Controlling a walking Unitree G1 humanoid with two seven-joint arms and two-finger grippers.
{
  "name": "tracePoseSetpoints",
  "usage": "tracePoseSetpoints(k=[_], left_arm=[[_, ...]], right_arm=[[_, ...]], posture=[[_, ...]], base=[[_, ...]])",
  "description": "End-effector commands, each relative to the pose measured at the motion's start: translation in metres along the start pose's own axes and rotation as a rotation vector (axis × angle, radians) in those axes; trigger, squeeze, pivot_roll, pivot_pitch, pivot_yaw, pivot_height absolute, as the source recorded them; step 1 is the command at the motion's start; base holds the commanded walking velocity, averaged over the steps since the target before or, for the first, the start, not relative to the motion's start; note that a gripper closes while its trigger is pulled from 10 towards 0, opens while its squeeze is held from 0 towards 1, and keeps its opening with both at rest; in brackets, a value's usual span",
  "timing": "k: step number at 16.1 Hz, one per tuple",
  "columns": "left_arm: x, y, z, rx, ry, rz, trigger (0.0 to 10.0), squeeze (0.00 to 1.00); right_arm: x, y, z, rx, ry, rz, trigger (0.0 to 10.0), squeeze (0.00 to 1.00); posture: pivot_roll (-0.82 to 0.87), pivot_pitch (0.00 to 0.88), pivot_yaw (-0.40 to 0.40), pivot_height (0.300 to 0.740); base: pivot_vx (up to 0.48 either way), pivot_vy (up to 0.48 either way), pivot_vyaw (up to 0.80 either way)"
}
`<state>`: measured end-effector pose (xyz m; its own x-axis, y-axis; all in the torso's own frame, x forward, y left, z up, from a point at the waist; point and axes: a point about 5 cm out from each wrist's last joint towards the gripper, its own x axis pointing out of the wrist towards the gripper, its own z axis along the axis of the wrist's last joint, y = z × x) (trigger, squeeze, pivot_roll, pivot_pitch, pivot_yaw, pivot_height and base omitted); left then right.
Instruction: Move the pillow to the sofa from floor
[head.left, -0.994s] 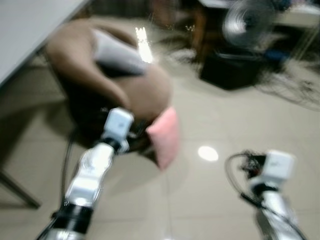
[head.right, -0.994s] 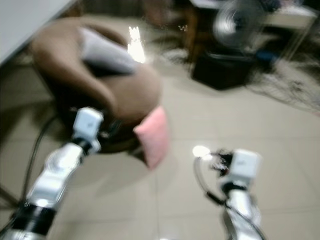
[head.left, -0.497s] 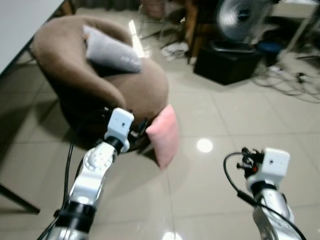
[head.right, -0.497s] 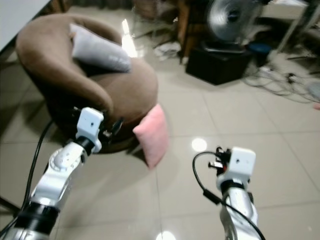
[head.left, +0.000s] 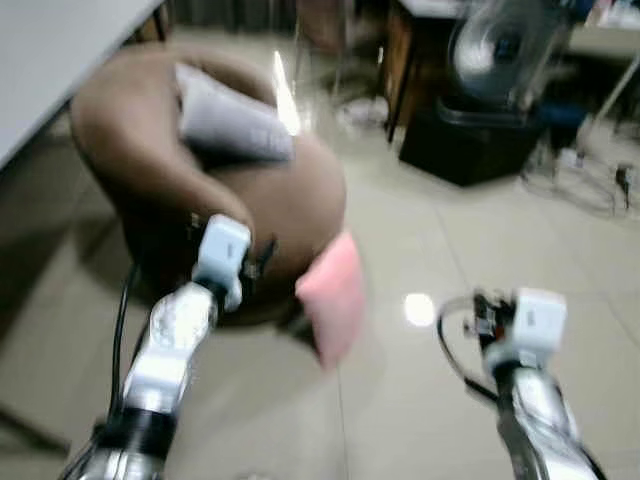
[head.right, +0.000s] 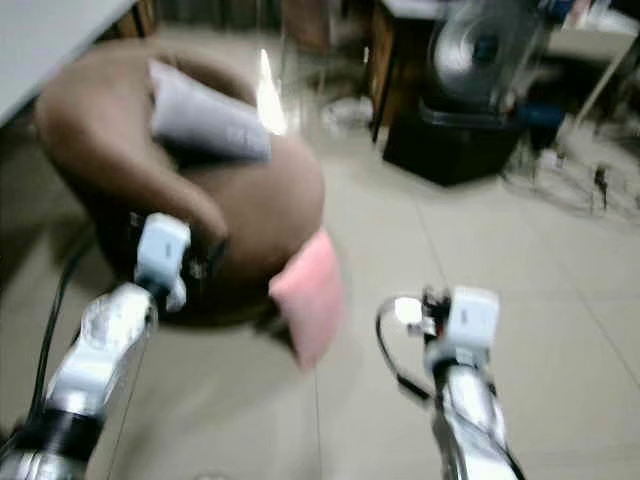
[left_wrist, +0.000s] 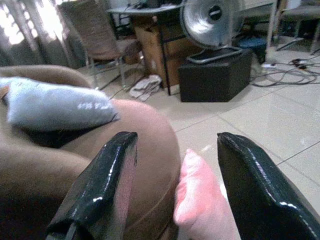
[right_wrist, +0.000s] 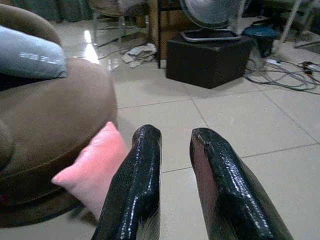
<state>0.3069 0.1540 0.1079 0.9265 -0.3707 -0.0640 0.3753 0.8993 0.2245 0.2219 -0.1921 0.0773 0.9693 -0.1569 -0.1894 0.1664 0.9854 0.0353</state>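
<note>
**Pink pillow on the floor against the brown sofa**

Pink pillow (head.left: 332, 298) stands on edge on the tiled floor (head.left: 420, 400), leaning against the round brown sofa (head.left: 290, 200); a grey cushion (head.left: 232, 122) lies on the seat. Left wrist view: left tool (left_wrist: 175, 185), fingers spread wide, frames the pillow near the sofa's edge. Right wrist view: right tool (right_wrist: 175, 165), fingers narrowly parted, holds nothing, with bare tile running to a black box (right_wrist: 215, 55) and fan (right_wrist: 212, 12).

Head views motion-blurred; wrist views sharper, with window glare on glossy floor tiles (right_wrist: 95, 47).
</note>
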Motion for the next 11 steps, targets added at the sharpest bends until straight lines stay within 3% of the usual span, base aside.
tracePoseSetpoints(k=[1, 11], left_arm=[[0.0045, -0.0084, 0.0049, 0.008, -0.017, -0.027, 10.0, 0.00], [0.0029, -0.0066, 0.0019, 0.005, -0.010, -0.020, 10.0, 0.00]], right_arm=[[-0.0008, -0.0087, -0.0003, -0.015, 0.007, -0.027, 10.0, 0.00], [0.0024, -0.0053, 0.0039, -0.008, -0.025, 0.002, 10.0, 0.00]], posture=[[0.04, 0.007, -0.037, 0.740], [0.04, 0.008, -0.040, 0.740]], base=[[0.341, 0.000, 0.00], [0.341, 0.000, 0.00]])
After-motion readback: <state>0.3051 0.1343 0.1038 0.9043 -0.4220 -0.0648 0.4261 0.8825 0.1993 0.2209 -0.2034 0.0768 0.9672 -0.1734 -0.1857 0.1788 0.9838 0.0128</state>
